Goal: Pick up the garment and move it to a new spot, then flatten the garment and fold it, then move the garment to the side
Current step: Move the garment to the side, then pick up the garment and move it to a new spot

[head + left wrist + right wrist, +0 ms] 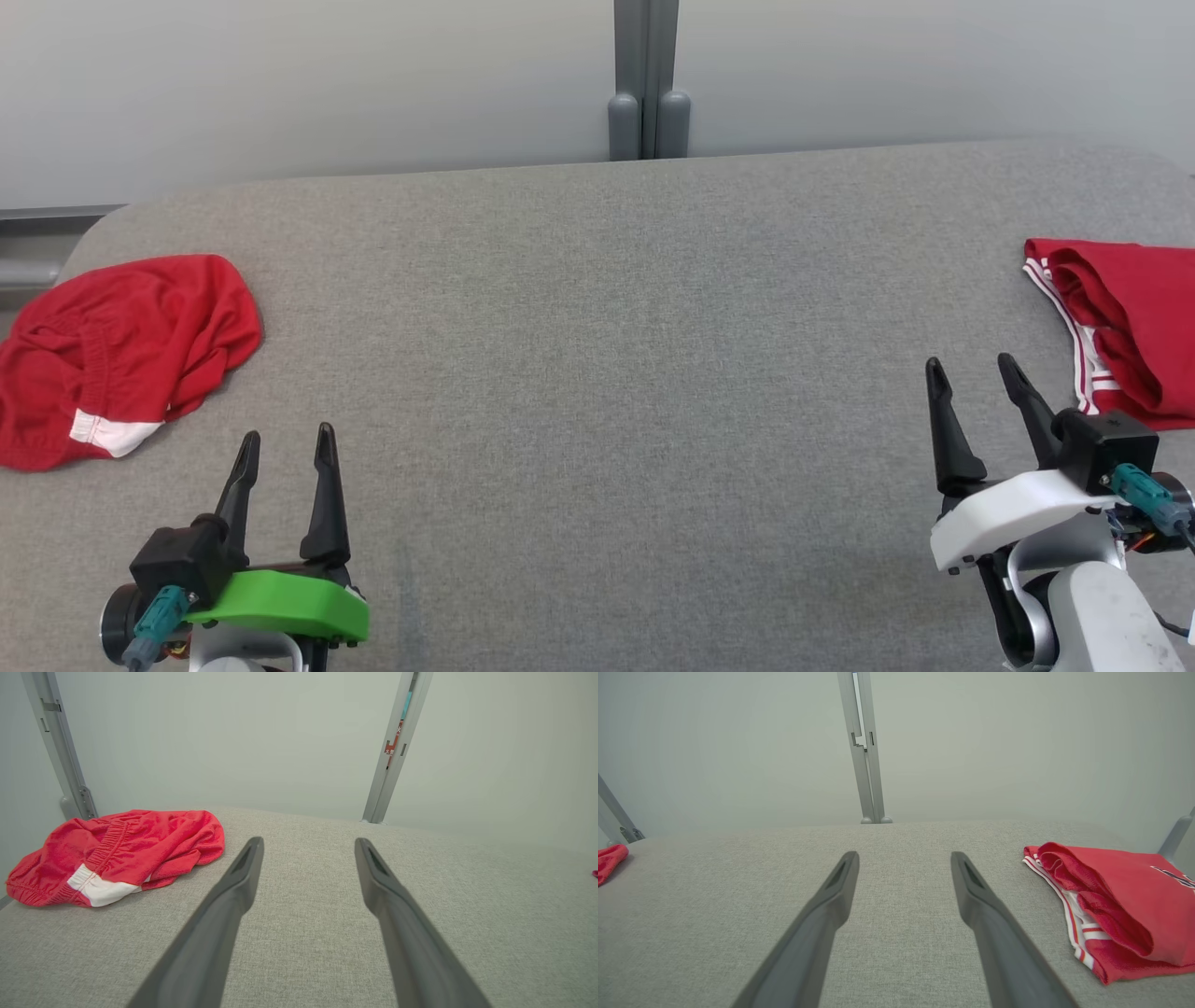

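Observation:
A crumpled red garment (117, 355) with a white patch lies at the table's left edge, also in the left wrist view (121, 851). At the right edge lies a folded red garment (1125, 322) with white-striped trim, seen too in the right wrist view (1115, 900). My left gripper (285, 443) stands open at the lower left, empty, to the right of the crumpled garment and apart from it. Over the lower right, my right gripper (971, 369) is open and empty, just left of the folded garment. Both pairs of fingers (243, 868) (840, 877) point across bare cloth.
The grey fabric table (607, 355) runs wide between the two garments. A grey post (647, 79) stands behind its far edge against a pale wall. The table's rounded left corner (103, 224) sits near the crumpled garment.

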`<state>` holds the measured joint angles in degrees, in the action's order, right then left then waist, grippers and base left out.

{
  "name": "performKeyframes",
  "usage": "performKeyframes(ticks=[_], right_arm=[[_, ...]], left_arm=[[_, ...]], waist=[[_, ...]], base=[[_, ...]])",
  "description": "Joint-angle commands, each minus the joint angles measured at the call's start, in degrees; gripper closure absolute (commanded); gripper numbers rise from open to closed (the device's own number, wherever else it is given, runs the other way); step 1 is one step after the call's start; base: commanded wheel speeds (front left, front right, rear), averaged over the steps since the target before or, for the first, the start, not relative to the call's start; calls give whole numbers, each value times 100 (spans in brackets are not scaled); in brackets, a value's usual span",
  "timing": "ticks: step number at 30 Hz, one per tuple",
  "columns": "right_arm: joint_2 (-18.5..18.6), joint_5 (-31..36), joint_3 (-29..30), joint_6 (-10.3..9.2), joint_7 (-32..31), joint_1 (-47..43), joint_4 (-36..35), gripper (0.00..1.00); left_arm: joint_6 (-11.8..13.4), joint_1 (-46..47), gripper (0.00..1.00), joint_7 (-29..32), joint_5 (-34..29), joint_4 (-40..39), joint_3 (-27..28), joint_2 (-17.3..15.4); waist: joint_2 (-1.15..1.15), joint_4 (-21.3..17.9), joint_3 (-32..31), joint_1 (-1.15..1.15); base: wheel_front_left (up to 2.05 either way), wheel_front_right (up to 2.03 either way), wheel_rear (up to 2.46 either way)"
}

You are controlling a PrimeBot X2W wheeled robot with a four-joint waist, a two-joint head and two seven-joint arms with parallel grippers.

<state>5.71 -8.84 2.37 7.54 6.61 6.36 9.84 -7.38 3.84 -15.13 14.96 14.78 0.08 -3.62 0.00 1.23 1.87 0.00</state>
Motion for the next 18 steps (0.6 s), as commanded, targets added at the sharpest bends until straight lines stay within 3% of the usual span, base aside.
performKeyframes(ticks=[1,18], right_arm=[[-25,10,-18,-11,-19,-77,-34,0],[-111,37,134,-11,-65,-256,-99,0]], left_arm=[[-10,-85,0,2,54,8,12,8],[-10,44,0,2,68,77,-122,19]], waist=[[0,61,-90,0],[0,108,-109,0]], base=[[0,0,0],[0,0,0]])
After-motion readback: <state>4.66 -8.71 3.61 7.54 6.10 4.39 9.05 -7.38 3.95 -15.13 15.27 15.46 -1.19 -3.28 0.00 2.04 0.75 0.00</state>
